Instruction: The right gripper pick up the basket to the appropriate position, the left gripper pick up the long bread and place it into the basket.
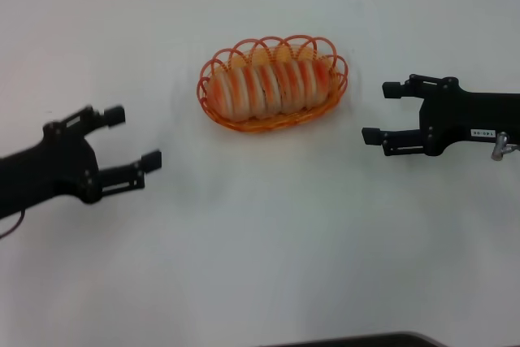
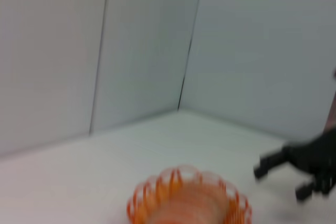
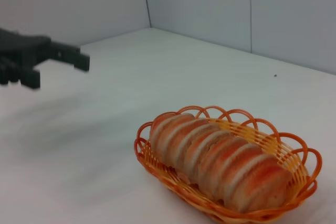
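Long bread (image 1: 270, 87): lodged lengthwise in the basket (image 1: 335, 62) at mid-desk (image 1: 260, 266). Judged light, soft, crushable; best taken gently across the middle. Left tool (image 1: 132, 138) and right tool (image 1: 382, 113): both spread open, empty, flanking the basket well apart.

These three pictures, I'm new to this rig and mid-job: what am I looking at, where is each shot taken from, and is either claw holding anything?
It is a two-armed robot at a white table. The wide picture comes from the robot's head camera, looking down. The other two come from cameras on its wrists.

In the head view, the left gripper is on the left and the right gripper, with a white label, on the right. Both are open, empty and clear of the basket.

Between them sits the orange wire basket with the long bread lying inside.

The left wrist view shows the basket and, farther off, the right gripper. The right wrist view shows the basket and bread close up, with the left gripper farther off.
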`<action>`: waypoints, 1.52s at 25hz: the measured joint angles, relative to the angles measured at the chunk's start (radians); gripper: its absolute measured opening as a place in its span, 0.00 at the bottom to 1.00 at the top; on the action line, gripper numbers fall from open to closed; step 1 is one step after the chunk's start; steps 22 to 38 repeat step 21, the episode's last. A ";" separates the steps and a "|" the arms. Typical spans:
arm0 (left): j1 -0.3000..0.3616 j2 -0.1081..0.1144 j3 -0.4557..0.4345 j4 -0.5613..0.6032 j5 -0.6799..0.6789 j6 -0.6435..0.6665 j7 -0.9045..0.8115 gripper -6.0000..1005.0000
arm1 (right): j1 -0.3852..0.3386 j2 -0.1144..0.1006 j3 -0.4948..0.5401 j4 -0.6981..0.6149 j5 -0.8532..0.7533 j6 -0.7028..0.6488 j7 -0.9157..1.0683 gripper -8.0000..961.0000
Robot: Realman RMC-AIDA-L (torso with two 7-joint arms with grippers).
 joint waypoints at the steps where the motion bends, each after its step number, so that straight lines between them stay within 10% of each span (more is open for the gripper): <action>1: 0.003 0.000 -0.001 -0.012 0.020 -0.018 0.005 0.93 | 0.000 0.000 -0.001 0.000 0.000 0.000 -0.001 0.97; 38: -0.001 -0.002 0.002 -0.060 0.051 -0.095 0.035 0.93 | 0.002 -0.001 -0.012 -0.004 0.003 0.009 0.001 0.97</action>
